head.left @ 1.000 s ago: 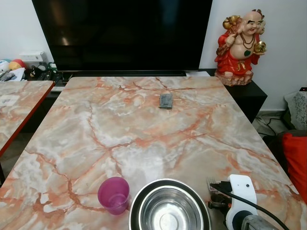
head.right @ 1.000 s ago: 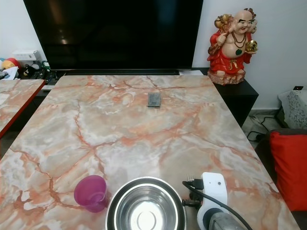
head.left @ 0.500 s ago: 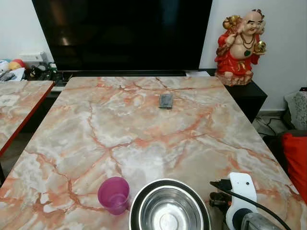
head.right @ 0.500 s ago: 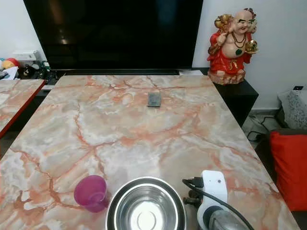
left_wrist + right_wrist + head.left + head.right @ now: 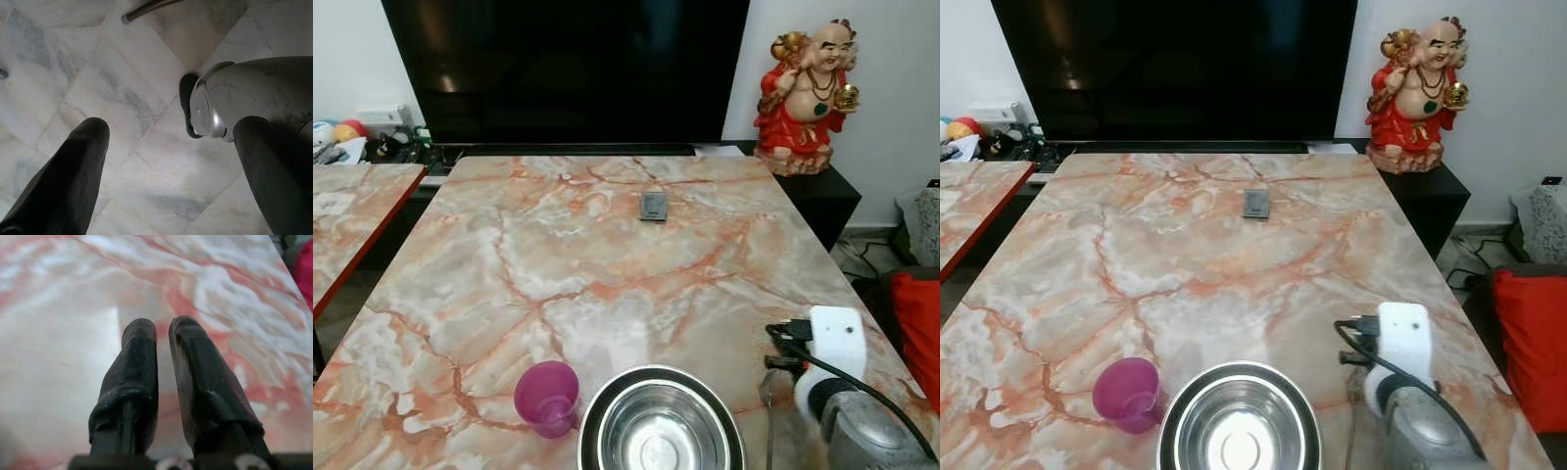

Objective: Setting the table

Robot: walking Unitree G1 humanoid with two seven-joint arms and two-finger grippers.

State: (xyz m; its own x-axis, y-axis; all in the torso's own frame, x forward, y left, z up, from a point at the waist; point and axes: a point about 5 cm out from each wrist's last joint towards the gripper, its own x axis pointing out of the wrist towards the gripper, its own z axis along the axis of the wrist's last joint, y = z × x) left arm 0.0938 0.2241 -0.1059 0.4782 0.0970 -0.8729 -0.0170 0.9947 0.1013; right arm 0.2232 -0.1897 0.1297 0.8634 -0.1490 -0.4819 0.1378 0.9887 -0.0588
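Note:
A steel bowl (image 5: 661, 427) stands at the near edge of the marble table (image 5: 607, 255), with a purple cup (image 5: 546, 396) just to its left. Right of the bowl a thin silver fork (image 5: 767, 394) lies on the tabletop. My right arm's white wrist (image 5: 837, 339) hovers just right of the fork. In the right wrist view my right gripper (image 5: 164, 326) is slightly open with nothing between its fingers, low over the marble. My left gripper (image 5: 168, 129) hangs open above the floor tiles, next to my own silver foot (image 5: 244, 93).
A small grey square object (image 5: 653, 206) lies far out on the table. Behind it are a black TV (image 5: 568, 69) and a red figurine (image 5: 806, 93) on a black stand. A second marble table (image 5: 352, 211) stands to the left, a red cushion (image 5: 918, 333) to the right.
My right arm has risen and swung right, away from the bowl. The fork that was at its fingers now lies alone on the table.

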